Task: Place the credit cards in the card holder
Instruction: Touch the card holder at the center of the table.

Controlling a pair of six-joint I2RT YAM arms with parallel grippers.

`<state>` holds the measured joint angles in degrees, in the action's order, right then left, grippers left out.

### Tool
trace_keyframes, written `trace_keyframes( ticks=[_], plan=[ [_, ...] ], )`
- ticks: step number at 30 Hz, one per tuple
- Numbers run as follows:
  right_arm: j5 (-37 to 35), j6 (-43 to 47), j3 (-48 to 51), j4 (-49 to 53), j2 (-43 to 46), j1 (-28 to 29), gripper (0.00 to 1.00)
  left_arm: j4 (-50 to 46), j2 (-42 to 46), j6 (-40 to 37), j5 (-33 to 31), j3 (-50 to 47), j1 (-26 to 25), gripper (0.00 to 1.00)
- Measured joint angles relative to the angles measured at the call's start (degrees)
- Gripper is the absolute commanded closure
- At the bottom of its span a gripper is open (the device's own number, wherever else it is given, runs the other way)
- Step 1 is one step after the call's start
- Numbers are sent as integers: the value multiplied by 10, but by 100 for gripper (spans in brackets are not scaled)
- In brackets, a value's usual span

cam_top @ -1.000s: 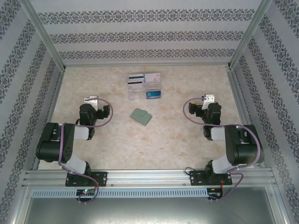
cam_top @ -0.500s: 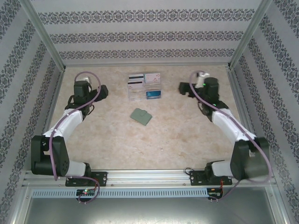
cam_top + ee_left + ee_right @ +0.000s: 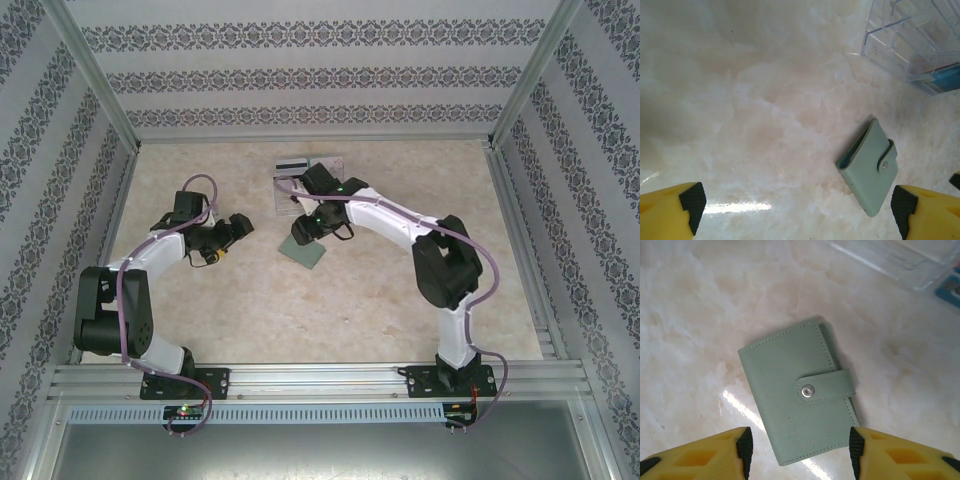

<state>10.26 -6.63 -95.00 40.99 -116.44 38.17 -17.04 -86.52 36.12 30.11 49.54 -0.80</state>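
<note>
The sage-green card holder point(image 3: 799, 399) lies closed on the marble table, its strap snapped shut. My right gripper point(image 3: 800, 450) is open and hovers above the holder. Both pads are still well above it. From above, the right gripper point(image 3: 305, 232) hangs over the card holder point(image 3: 305, 256). My left gripper point(image 3: 797, 210) is open and empty, with the card holder point(image 3: 870, 172) some way off to its right. A white striped credit card point(image 3: 291, 161) stands in the clear stand. A blue credit card point(image 3: 947, 77) sits there too.
The clear plastic stand point(image 3: 910, 35) sits just beyond the card holder and is partly covered by the right arm from above point(image 3: 285, 190). Patterned walls and aluminium posts point(image 3: 515, 85) enclose the table on three sides.
The right arm swung left from the table's right side to over the card holder, and its jaws narrowed. The left gripper moved nearer and toward the centre, still open.
</note>
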Motion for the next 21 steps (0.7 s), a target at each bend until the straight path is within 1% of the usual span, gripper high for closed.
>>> trace_keyframes(
  ticks=[7,10,16,21],
  plan=[
    [-30,13,-105,99,-76,16,45,-16,0,0,10,15,0,3],
    [-47,13,-142,121,-112,26,46,-21,0,0,12,16,0,3],
    [-69,17,-169,153,-159,33,48,-21,0,0,14,16,0,3],
    [-81,21,-176,158,-172,33,49,-21,-1,0,16,16,0,4]
  ],
)
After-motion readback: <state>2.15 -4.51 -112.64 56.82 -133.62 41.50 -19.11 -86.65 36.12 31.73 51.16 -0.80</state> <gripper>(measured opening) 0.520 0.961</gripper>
